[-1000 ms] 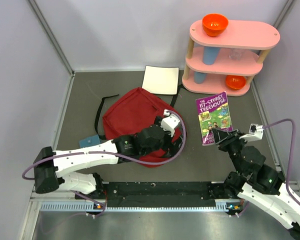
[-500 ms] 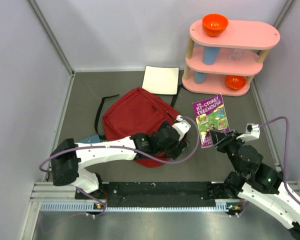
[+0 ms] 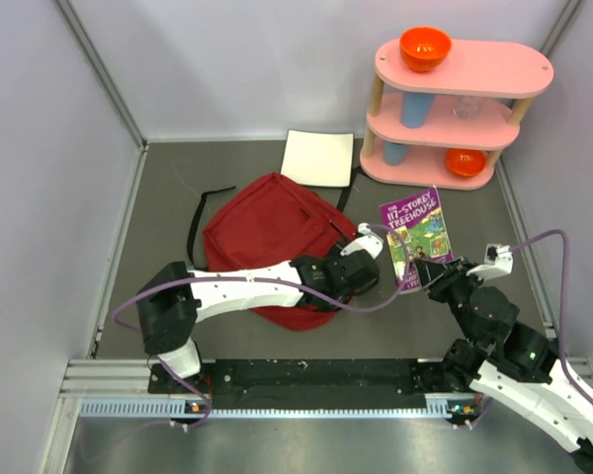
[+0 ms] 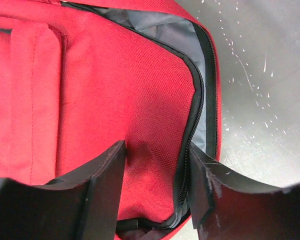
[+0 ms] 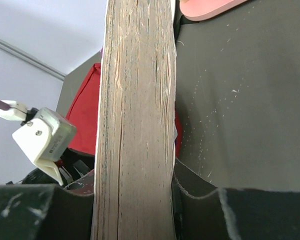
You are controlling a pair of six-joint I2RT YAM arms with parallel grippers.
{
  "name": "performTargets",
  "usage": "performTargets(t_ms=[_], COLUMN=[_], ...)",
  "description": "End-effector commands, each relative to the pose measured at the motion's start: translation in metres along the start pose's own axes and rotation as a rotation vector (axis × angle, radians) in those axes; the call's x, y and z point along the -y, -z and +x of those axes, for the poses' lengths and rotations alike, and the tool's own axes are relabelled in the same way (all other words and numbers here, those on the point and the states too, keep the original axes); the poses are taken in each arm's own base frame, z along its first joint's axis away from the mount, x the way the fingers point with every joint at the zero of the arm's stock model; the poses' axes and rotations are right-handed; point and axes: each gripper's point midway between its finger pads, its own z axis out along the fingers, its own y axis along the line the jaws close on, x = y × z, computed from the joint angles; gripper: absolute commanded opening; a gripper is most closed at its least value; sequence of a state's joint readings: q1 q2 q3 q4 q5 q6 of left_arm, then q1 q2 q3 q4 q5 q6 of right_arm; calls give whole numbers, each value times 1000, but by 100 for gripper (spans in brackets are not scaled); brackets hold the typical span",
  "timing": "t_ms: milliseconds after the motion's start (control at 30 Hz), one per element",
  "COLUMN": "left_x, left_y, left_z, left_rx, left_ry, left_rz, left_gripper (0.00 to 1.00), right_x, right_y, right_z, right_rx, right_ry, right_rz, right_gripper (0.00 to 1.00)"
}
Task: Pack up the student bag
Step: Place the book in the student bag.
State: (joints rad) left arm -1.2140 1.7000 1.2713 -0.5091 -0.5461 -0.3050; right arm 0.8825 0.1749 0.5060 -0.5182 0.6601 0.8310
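We've got the big dark red fabric backpack (image 3: 267, 232) lying flat on the grey worktop (image 3: 158, 197), and the left arm is stretched across its near edge. The left tool (image 4: 155, 167) sits at the bag's right-hand corner, jaws spread wide. On the wrist view, one dark finger (image 4: 102, 195) rests on the red cloth and the other (image 4: 207, 190) sits at the black zip line, where the grey lining shows in the gap. Nothing is pinched between them. Just right of the bag, the right tool (image 5: 135, 200) has the purple paperback book (image 3: 415, 232) clamped by its near edge. Its wrist view looks straight along the yellowed page block (image 5: 137, 100), which stands between the two fingers. Behind the bag, close to its far edge, lies a white square notepad (image 3: 318, 158). Well off to the bag's far right stands the pink three-tier shelf (image 3: 460, 99), an orange bowl (image 3: 425, 47) on its top tier.
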Motion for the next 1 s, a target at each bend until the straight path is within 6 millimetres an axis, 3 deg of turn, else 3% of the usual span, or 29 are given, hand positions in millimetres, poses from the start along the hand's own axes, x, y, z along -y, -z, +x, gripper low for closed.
performTargets(t_ms=[0,100,133,167,333,633,767,967], left_x=[-9,-12,-12,-13,-24,-78,-107,-143], left_y=[9,9,8,8,20,87,105,131], left_z=[-16,-17,-16,-17,-27,-66,-84,-118], left_rx=[70,71,69,69,100,341,440,539], left_ry=[62,83,83,94,131,346,449,499], left_rz=[-33,-31,-30,-26,-54,-45,-23,26], left_gripper=[47,29,6,0,0,0,0,0], right_x=[-26,-21,-20,-19,-16,-34,-53,-87], right_y=[10,11,12,12,13,9,10,10], right_z=[-43,-45,-46,-47,-50,-48,-51,-22], right_rx=[108,126,132,136,147,107,69,-114], right_ry=[-100,-102,-103,-101,-90,-103,-90,-96], right_rz=[-71,-60,-56,-51,-41,-76,-115,-219], right_gripper=[1,1,1,2,2,2,2,2])
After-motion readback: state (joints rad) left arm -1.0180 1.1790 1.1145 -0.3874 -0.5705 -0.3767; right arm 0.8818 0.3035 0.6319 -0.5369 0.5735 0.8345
